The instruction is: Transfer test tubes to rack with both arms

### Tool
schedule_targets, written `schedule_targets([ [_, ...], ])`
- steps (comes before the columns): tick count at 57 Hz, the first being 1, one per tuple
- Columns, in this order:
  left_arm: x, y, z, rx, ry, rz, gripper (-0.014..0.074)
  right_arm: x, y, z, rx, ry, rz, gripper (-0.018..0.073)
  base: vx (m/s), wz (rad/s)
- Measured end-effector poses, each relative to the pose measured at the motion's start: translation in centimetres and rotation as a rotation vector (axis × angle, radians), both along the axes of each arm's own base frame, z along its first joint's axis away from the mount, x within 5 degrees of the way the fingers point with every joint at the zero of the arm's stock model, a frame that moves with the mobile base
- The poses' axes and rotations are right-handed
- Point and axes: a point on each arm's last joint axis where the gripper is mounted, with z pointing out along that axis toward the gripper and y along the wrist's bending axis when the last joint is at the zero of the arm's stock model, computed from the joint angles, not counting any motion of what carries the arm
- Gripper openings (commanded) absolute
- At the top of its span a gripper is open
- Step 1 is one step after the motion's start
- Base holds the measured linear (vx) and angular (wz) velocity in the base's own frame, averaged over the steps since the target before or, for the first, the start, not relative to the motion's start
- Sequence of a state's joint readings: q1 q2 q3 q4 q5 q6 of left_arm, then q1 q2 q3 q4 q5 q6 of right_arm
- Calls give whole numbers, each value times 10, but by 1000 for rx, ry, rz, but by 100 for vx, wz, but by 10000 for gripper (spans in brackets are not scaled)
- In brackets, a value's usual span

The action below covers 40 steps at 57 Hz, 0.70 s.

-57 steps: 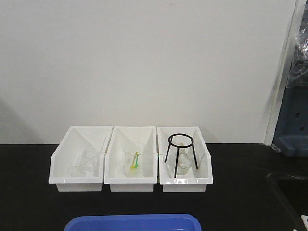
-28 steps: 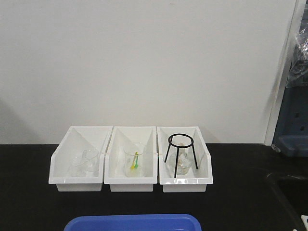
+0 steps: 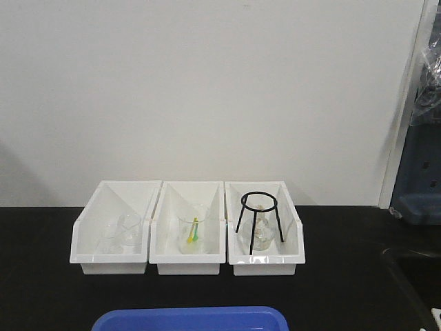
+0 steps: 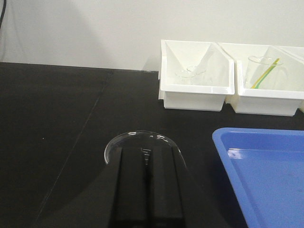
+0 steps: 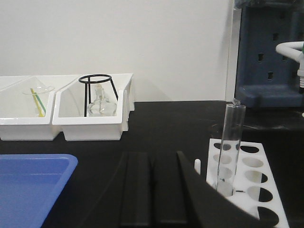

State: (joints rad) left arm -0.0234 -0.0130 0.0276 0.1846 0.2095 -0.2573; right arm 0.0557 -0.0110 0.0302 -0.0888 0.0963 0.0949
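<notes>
The white rack [image 5: 251,176] stands at the right of the right wrist view, with one clear test tube [image 5: 232,142] upright in a near-left hole. My right gripper [image 5: 153,155] is shut and empty, low over the black table, left of the rack. My left gripper [image 4: 148,151] is shut, and the curved rim of a clear beaker [image 4: 124,138] arcs around its fingertips. I cannot tell if it touches the glass. Neither arm nor any tube shows in the front view, only a corner of the rack.
Three white bins [image 3: 110,262] sit in a row at the back. They hold beakers, one with a yellow-green rod [image 3: 193,230], and a black wire tripod [image 3: 258,207] over a flask. A blue tray [image 3: 193,318] lies at the front, between the two grippers.
</notes>
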Motion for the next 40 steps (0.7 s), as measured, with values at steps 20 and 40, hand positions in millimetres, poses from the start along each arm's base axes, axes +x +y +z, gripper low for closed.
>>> schedule_targets([
  [20,0,0,0,1,0,0,-4,0,0,0,0,0,0,-12,0,0],
  [40,0,0,0,1,0,0,-4,0,0,0,0,0,0,-12,0,0],
])
